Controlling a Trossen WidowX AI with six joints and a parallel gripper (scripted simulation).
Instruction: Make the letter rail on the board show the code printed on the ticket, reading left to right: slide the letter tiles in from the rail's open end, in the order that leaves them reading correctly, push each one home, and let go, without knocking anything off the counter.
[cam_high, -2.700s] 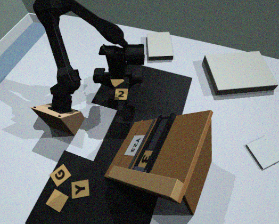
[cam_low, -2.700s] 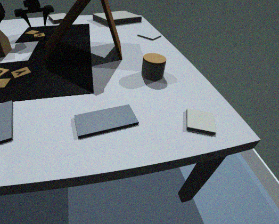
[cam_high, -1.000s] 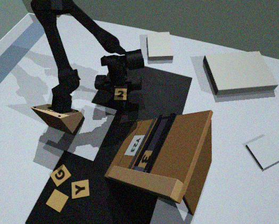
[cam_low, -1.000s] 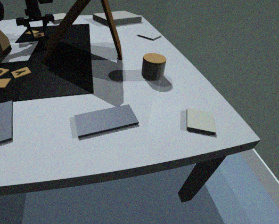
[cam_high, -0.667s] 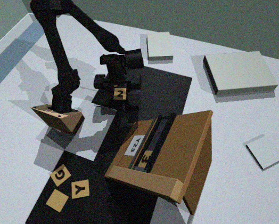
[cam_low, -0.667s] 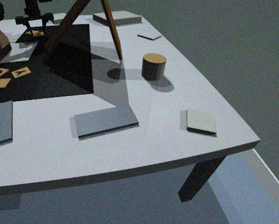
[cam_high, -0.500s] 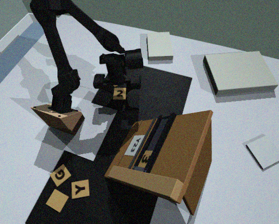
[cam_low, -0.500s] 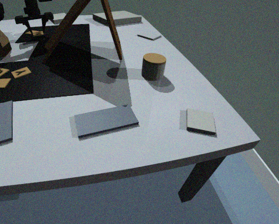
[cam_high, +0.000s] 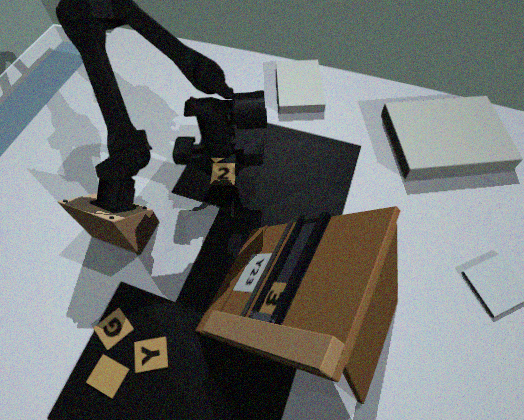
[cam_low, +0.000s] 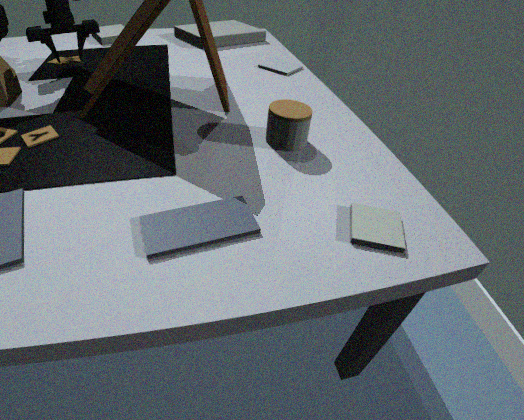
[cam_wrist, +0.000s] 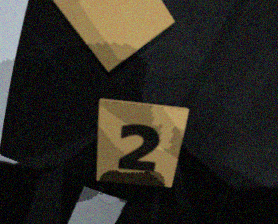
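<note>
The ticket (cam_high: 254, 272) on the wooden board (cam_high: 357, 250) reads Y23. The dark rail (cam_high: 295, 255) beside it holds the 3 tile (cam_high: 273, 297) at its end near the thick wooden ledge; the rest of the rail shows no tile. My gripper (cam_high: 223, 181) (cam_low: 69, 60) is shut on the 2 tile (cam_high: 223, 173) (cam_wrist: 140, 145), low over the far part of the black mat (cam_high: 315, 150), beyond the rail's far end. The 2 faces up. The Y tile (cam_high: 151, 354) (cam_low: 40, 135) lies face up on the near part of the mat. Whether the 2 tile touches the mat is unclear.
The G tile (cam_high: 114, 328) and a blank tile (cam_high: 108, 376) lie near the Y. Another blank tile (cam_wrist: 120, 25) lies close to the held 2. Pale slabs (cam_high: 300, 85) (cam_high: 450, 135) stand beyond and right of the mat. A round canister (cam_low: 289, 125) stands near the counter's edge.
</note>
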